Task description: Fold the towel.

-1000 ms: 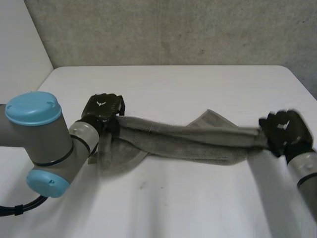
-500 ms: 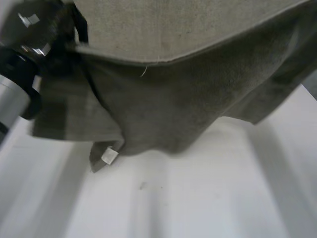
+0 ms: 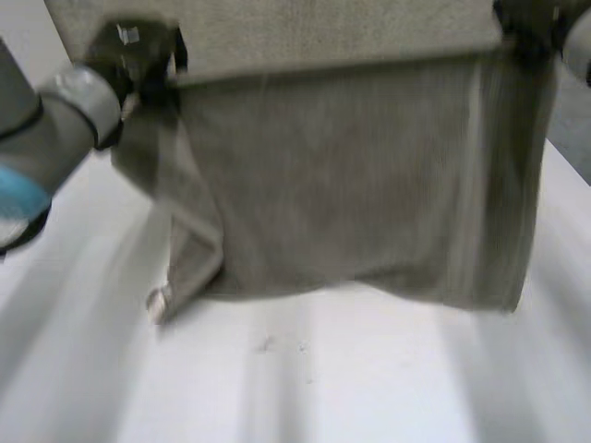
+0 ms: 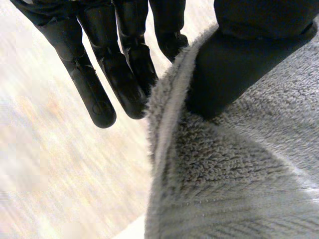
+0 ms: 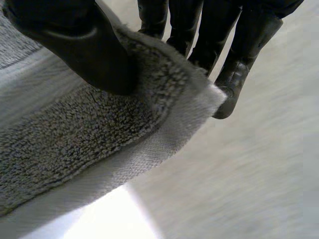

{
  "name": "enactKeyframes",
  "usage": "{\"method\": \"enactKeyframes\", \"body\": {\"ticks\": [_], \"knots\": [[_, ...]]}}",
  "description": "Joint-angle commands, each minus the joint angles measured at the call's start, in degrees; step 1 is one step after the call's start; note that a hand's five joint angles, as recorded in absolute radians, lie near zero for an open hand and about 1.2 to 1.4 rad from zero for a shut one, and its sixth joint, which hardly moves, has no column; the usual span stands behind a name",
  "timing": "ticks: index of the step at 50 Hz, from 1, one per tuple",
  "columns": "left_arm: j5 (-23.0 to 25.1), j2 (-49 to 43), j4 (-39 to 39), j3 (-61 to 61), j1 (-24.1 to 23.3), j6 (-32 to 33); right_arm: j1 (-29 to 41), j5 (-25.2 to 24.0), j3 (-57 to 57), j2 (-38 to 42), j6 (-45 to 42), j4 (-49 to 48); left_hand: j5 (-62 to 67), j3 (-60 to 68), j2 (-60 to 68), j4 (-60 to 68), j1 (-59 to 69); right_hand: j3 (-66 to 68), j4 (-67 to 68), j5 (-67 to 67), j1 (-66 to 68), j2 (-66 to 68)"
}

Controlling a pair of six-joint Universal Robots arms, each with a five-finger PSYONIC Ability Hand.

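Head view: the grey towel (image 3: 351, 175) hangs spread in the air above the white table (image 3: 323, 397), held by its upper edge. The left hand (image 3: 138, 53) pinches one top corner and the right hand (image 3: 528, 20) the other. In each wrist view the thumb presses the terry against straight fingers behind it. The side below the left hand hangs bunched, its lower corner near the table. This looks like the lift-and-spread step before any fold. The next move calls for landing the lower edge flat on the table and laying the held edge down on the near side, with both pinches firm.
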Motion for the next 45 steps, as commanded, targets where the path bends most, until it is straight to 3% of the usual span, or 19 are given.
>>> {"method": "enactKeyframes", "body": {"ticks": [1, 6, 10, 12, 15, 17, 20, 24, 28, 31, 38, 45], "knots": [[-2.26, -2.88, 11.02, 18.81, -0.15, -1.85, 0.99, 2.84, -14.31, 3.75, 4.39, -21.04, 11.07, 10.21, 10.19, 10.11, 11.25, 3.28, 3.13, 2.87, 3.3, 3.44], [-8.06, 0.63, 20.89, 13.14, -0.07, -7.74, 0.99, 2.93, -10.12, 1.03, 7.64, -21.79, 11.07, 10.21, 10.19, 10.11, 11.25, 3.28, 3.13, 2.87, 3.3, 3.44], [-8.42, 1.95, 20.98, 5.15, 0.11, -8.63, 0.99, 2.14, -1.66, -1.18, 7.74, -16.15, 11.07, 10.21, 10.19, 10.11, 11.25, 3.28, 3.13, 2.87, 3.3, 3.44], [-8.34, 2.57, 20.98, 0.36, 0.11, -8.55, 0.99, -0.66, 6.56, -2.32, 7.39, -9.15, 11.07, 10.21, 10.19, 10.11, 11.25, 3.28, 3.13, 2.87, 3.3, 3.44], [-8.34, 3.45, 21.25, -9.74, 0.46, -8.46, 0.9, -2.25, 10.47, -2.5, 7.12, -6.48, 11.07, 10.21, 10.19, 10.11, 11.25, 3.28, 3.13, 2.87, 3.3, 3.44], [-7.73, 3.54, 21.68, -20.33, 1.42, -8.46, 0.55, -5.49, 20.97, -2.93, 6.25, -2.19, 11.07, 10.21, 10.19, 10.11, 11.25, 3.28, 3.13, 2.87, 3.3, 3.44], [-6.67, 3.36, 21.95, -25.39, 1.69, -8.46, 0.28, -6.47, 26.91, -3.55, 5.81, -1.74, 11.07, 10.21, 10.19, 10.11, 11.25, 3.28, 3.13, 2.87, 3.3, 3.44], [-2.99, 1.61, 24.75, -37.04, 1.78, -7.85, 0.11, -7.7, 45.93, -5.74, 3.44, -7.95, 11.07, 10.21, 10.19, 10.11, 11.25, 3.28, 3.13, 2.87, 3.3, 3.44], [-1.83, 0.2, 26.43, -40.77, 1.78, -6.7, 0.02, -7.62, 55.43, -6.88, 1.68, -13.84, 11.07, 10.21, 10.19, 10.11, 11.25, 3.28, 3.13, 2.87, 3.3, 3.44], [-1.48, -1.47, 29.07, -47.17, 1.87, 0.13, -1.02, -7.18, 63.34, -8.64, 0.89, -19.2, 11.07, 10.21, 10.19, 10.11, 11.25, 3.28, 3.13, 2.87, 3.3, 3.44], [-1.39, -1.47, 30.04, -49.73, 1.87, 5.52, -5.59, -7.44, 70.22, -13.46, 1.49, -23.26, 11.07, 10.21, 10.19, 10.11, 11.25, 3.28, 3.13, 2.87, 3.3, 3.44], [-2.01, -1.47, 31.71, -49.65, 1.96, 7.63, -11.04, -7.88, 75.68, -18.92, 3.86, -29.06, -2.68, -3.54, -3.55, -3.64, -2.5, 3.28, 3.13, 2.87, 3.3, 3.44]]}}
